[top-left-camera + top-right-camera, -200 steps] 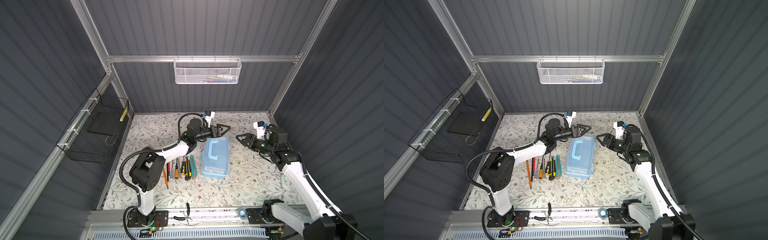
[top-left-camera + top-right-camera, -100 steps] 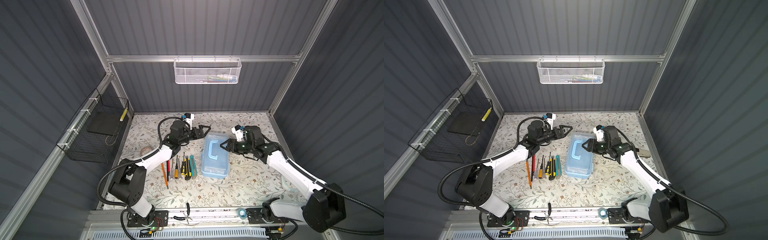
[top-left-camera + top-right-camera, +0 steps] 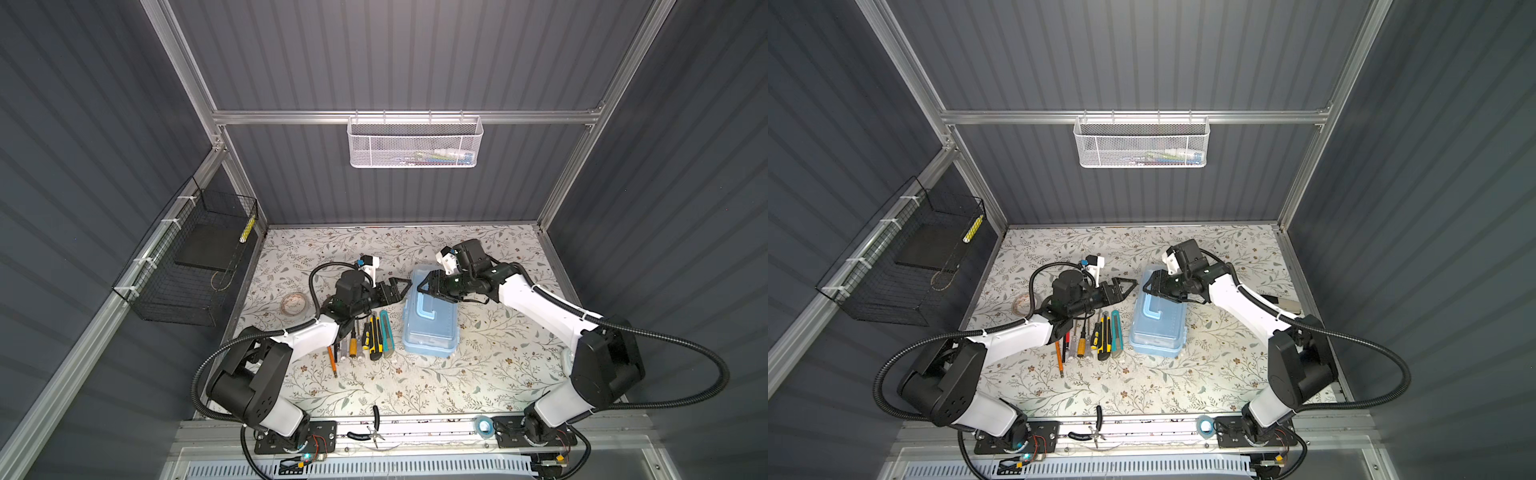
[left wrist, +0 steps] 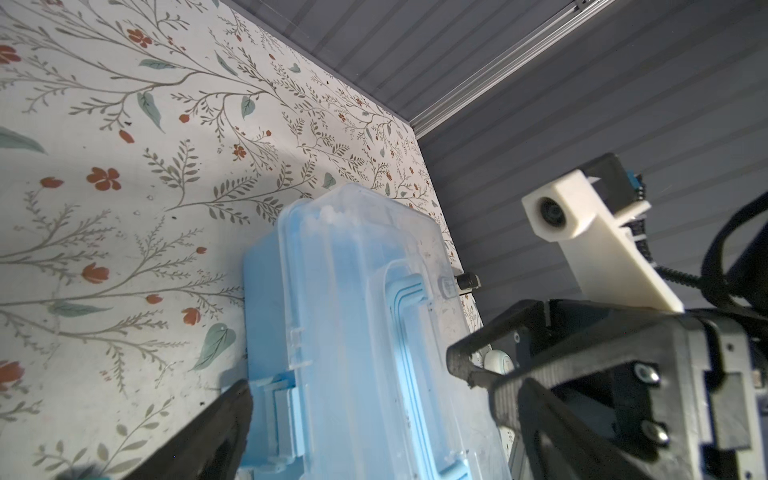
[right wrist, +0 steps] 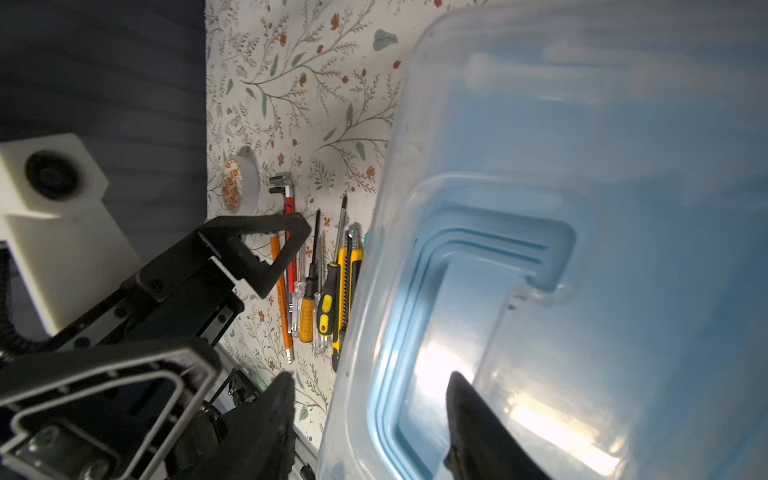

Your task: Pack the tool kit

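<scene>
In both top views the box (image 3: 430, 328) sits shut on the table (image 3: 498, 370), with the row of tools (image 3: 361, 338) just beside it, unpacked. The left gripper (image 3: 400, 286) and right gripper (image 3: 426, 286) meet at its far end.

In the left wrist view, the left jaws gape wide and empty, one finger (image 4: 216, 428) by a blue clasp (image 4: 282, 399).

In the right wrist view, the right jaws stand part-way apart astride the edge of the lid (image 5: 582, 249), gripping nothing.

Opening the box looks to be the step in hand. The next move calls for freeing the clasp and raising the lid.
</scene>
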